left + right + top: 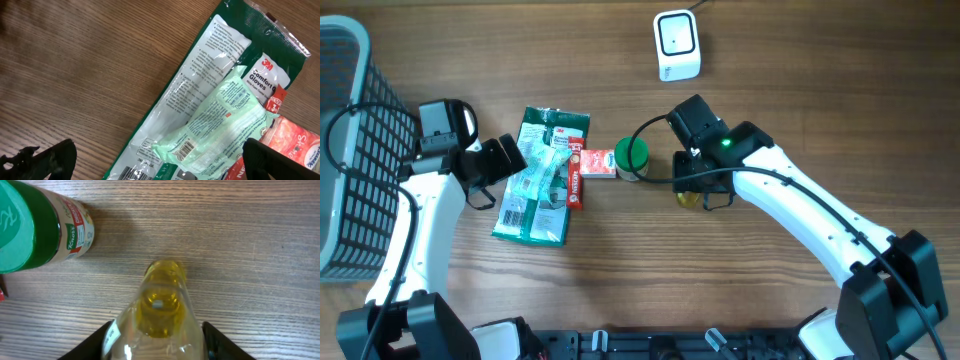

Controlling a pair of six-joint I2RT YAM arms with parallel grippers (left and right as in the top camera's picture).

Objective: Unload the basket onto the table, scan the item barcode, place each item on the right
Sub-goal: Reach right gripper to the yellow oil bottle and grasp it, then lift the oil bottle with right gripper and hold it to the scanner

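The right gripper (156, 331) straddles a clear bottle (160, 305) of yellow liquid at the middle of the wooden table (800, 90). Its fingers (106, 336) stand half-spread and tight against the bottle's sides; whether they actually clamp it cannot be told. In the right wrist view the bottle's long axis runs from 12 to 6 o'clock, narrow end toward 12 o'clock, wider body between the fingers; whether it stands or lies is unclear. It sits just at 3 o'clock of an upright green-lidded jar (631, 156) and well apart from the white scanner (676, 43) at 12 o'clock. The right arm reaches in from the 4 o'clock corner, its wrist turned down over the bottle. The left gripper (160, 160) hangs spread wide, holding nothing, above a green gloves pack (200, 100). Its arm rises from 7 o'clock and bends beside the basket (350, 150).
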